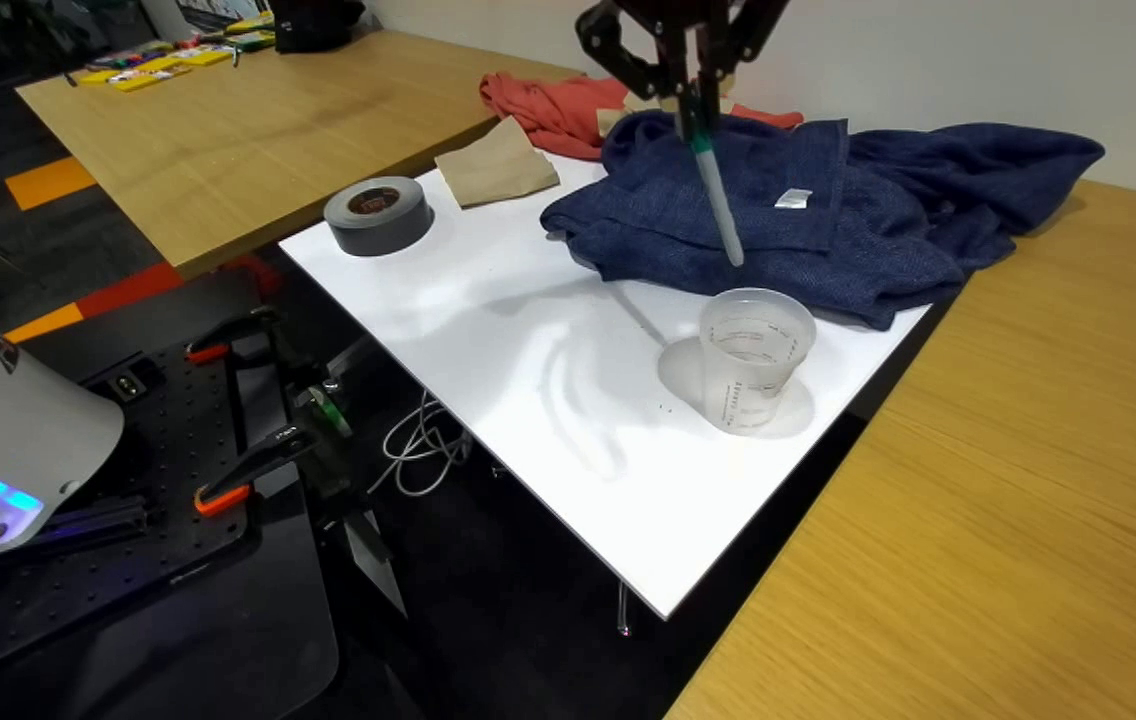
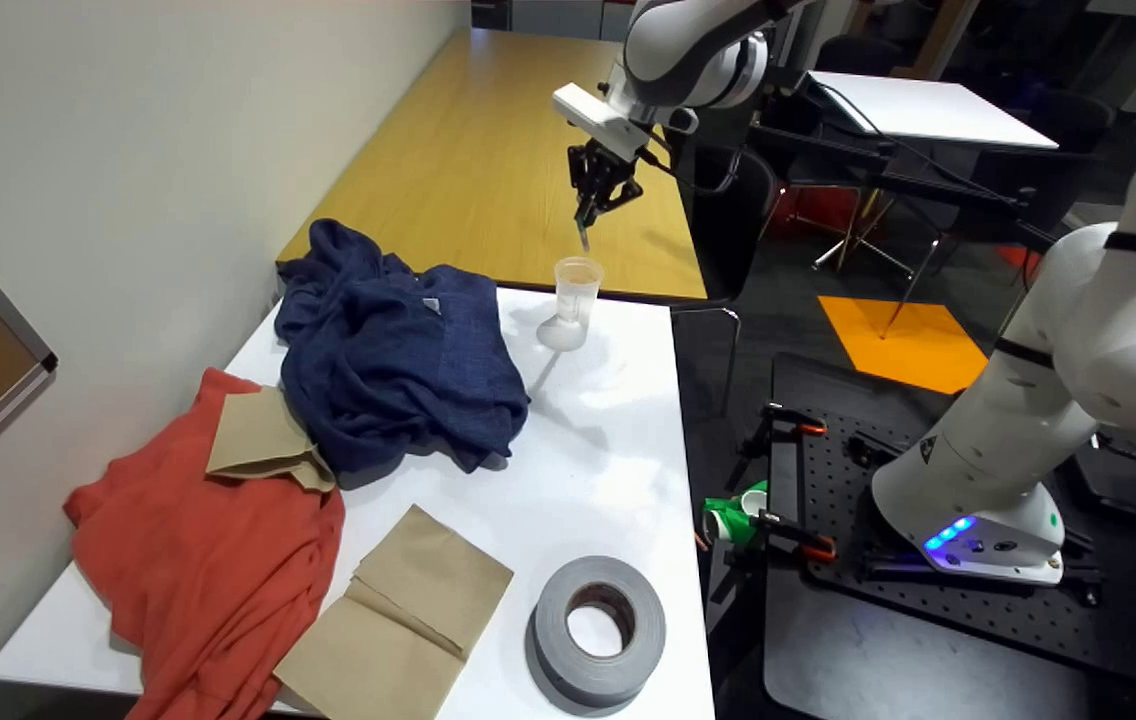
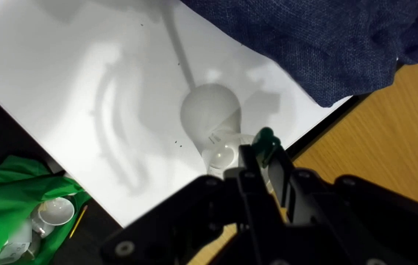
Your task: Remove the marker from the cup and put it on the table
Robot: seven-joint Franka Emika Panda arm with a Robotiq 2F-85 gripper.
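Observation:
The marker, with a green cap and a pale grey barrel, hangs down from my gripper in both exterior views (image 1: 723, 210) (image 2: 584, 238). My gripper (image 1: 698, 128) is shut on its green end, also in the wrist view (image 3: 262, 152), where the green cap (image 3: 265, 140) shows between the fingertips. The clear cup stands upright in both exterior views (image 1: 746, 385) (image 2: 578, 292) on the white table (image 1: 488, 310). The marker's lower end is above the cup's rim, apart from it. In the wrist view the cup (image 3: 220, 156) is partly hidden by the fingers.
A dark blue cloth (image 1: 768, 215) lies beside the cup. A grey tape roll (image 1: 378, 215), brown paper (image 2: 408, 620) and a red cloth (image 2: 218, 560) are also on the white table. A wooden table (image 1: 1028, 480) adjoins the edge near the cup.

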